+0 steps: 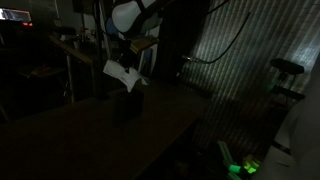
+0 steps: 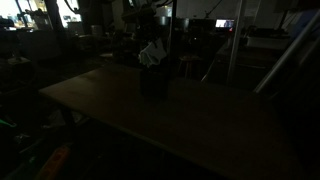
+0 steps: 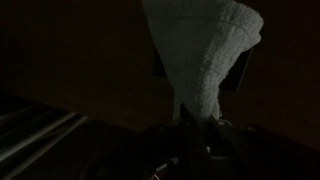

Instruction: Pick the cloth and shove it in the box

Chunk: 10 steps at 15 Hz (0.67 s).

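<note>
Pale grey-white cloth [image 1: 121,74] hangs bunched from my gripper [image 3: 195,122]. The jaws are pinched tight on its narrow end, and in the wrist view the fabric fans out wide away from them. In both exterior views I see the cloth dangling directly above the dark box [image 2: 153,84], which stands on the table [image 2: 210,125]. Whether the lowest fold touches the box rim I cannot tell in this gloom.

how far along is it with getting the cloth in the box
Done: cloth is lifted, pinched in the shut fingers. In hand: it hangs just above the box in both exterior views. Left: lower it and shove it in; none looks inside yet.
</note>
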Motion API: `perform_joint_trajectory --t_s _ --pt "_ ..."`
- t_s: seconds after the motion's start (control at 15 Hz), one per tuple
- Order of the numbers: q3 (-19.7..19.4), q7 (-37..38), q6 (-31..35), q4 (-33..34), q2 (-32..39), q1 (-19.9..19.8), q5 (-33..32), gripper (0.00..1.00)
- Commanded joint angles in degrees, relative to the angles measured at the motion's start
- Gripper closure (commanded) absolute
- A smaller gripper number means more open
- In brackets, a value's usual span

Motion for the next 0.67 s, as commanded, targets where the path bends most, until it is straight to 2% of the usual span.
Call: perform_joint_trajectory --t_s 0.0,0.6 --pt "0.00 -4.01 0.36 5.65 5.52 -0.16 3.59 0.88" --pt "-0.47 -7.31 1.40 4.08 8.13 -2.07 8.94 0.88"
